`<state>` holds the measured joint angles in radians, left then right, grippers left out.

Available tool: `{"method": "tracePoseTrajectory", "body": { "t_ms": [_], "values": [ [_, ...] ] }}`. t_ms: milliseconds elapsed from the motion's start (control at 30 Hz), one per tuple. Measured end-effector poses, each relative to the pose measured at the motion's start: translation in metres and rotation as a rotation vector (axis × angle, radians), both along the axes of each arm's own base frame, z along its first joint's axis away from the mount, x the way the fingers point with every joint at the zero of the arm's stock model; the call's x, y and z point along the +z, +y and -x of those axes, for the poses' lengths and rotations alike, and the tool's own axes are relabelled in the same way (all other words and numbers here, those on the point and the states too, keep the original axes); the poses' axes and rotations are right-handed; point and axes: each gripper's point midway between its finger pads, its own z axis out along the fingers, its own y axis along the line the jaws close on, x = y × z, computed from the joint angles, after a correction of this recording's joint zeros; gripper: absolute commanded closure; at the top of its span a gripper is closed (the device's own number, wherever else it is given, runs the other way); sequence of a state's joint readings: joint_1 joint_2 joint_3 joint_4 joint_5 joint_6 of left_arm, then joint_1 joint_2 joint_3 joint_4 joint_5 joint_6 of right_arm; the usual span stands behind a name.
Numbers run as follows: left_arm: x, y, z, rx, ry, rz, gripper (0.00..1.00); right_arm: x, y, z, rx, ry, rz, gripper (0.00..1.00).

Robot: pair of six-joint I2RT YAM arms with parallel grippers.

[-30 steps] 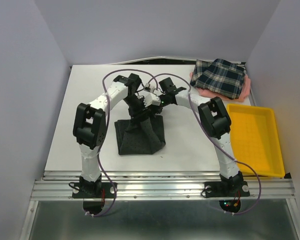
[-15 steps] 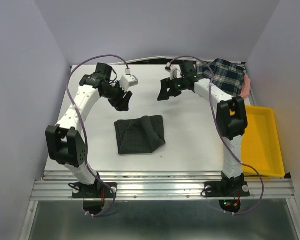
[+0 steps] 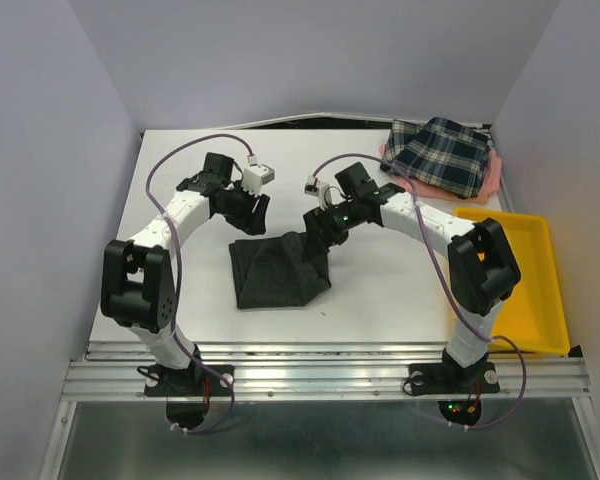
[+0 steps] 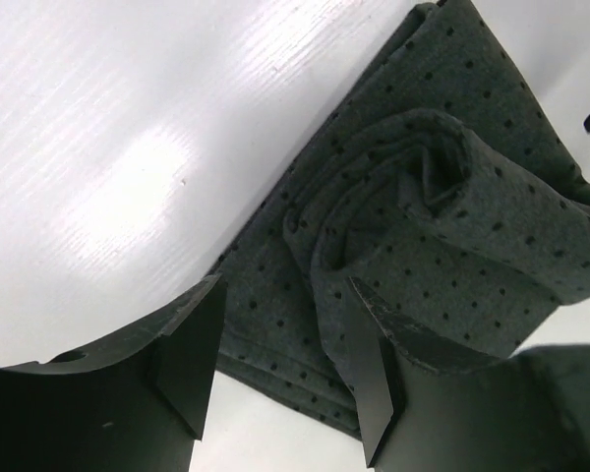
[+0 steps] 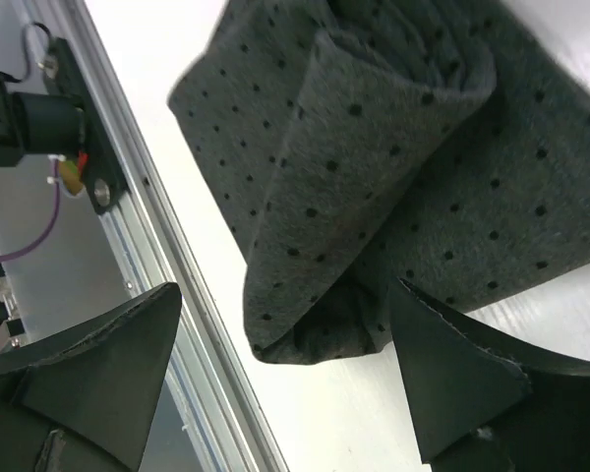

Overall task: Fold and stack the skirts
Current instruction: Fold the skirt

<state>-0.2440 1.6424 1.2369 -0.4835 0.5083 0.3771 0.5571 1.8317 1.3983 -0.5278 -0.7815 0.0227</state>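
The charcoal-black dotted skirt [image 3: 280,270] lies folded on the white table, with a raised fold running from its far edge toward its near right corner. My left gripper [image 3: 252,222] is open just above its far left corner. In the left wrist view the gripper [image 4: 285,383] straddles the layered edge of the skirt [image 4: 452,197] without holding it. My right gripper [image 3: 315,230] is open wide over the far right corner. In the right wrist view the gripper [image 5: 285,374] frames the skirt's [image 5: 374,167] rolled fold. The plaid skirt [image 3: 442,155] lies on the pink skirt [image 3: 493,180] at the back right.
A yellow plastic tray [image 3: 510,280] stands at the right edge of the table [image 3: 185,285]. A metal rail [image 3: 320,375] runs along the near edge. Grey walls close in the back and both sides.
One second ago both grippers were together on the charcoal skirt. They then swung apart toward the back and have now come back in over its far edge, both open.
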Motion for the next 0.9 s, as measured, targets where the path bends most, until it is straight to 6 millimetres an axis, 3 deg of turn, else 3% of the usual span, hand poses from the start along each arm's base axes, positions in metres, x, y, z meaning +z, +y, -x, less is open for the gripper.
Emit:
{"method": "tracePoseTrajectory", "body": {
  "t_ms": [200,367,667,733,833,867,900],
  "values": [
    [-0.018,-0.012,-0.001,-0.038,0.019,-0.008,0.39,-0.029,-0.003,0.010,-0.006,0.035,0.086,0.09],
    [-0.029,-0.018,0.014,-0.085,0.052,0.002,0.39,-0.031,0.000,0.014,0.009,0.031,0.092,0.10],
    [-0.042,-0.017,0.032,-0.135,0.093,0.006,0.38,-0.034,0.010,0.042,0.095,0.076,0.104,0.13],
    [-0.045,-0.016,0.034,-0.141,0.098,0.002,0.39,-0.037,0.010,0.045,0.104,0.086,0.115,0.22],
    [-0.047,-0.015,0.035,-0.140,0.100,-0.003,0.54,-0.045,0.009,0.046,0.103,0.094,0.138,0.39],
    [-0.047,-0.015,0.034,-0.138,0.095,-0.005,0.60,-0.047,0.009,0.045,0.104,0.095,0.143,0.51],
    [-0.048,-0.015,0.032,-0.133,0.092,-0.007,0.69,-0.051,0.008,0.045,0.099,0.099,0.153,0.55]
  ]
}}
